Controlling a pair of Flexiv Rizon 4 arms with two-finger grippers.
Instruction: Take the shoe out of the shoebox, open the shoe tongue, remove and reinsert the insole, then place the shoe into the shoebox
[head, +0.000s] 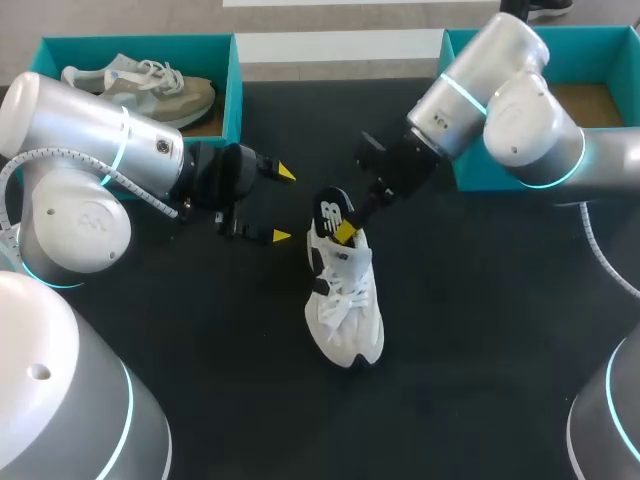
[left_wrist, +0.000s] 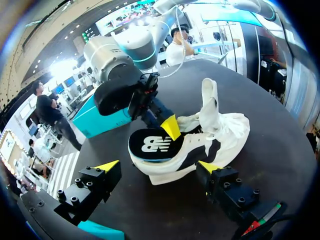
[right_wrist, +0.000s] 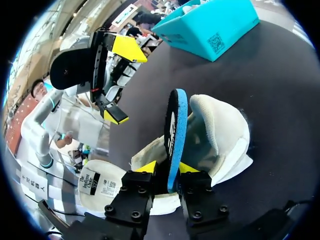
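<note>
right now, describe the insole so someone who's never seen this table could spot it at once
On the black table, find the white shoe in the middle. Sticking up out of its opening is the insole, pinched in the right pincer. It is the only thin flat piece: black with a white logo on one face, blue on the other.

Black table (head: 480, 330); beige shoe (head: 150, 88)

Silver arms (head: 80, 140), cyan joint rings (head: 462, 95), black bolted pincer (head: 282, 204), yellow tips (head: 285, 172)
</note>
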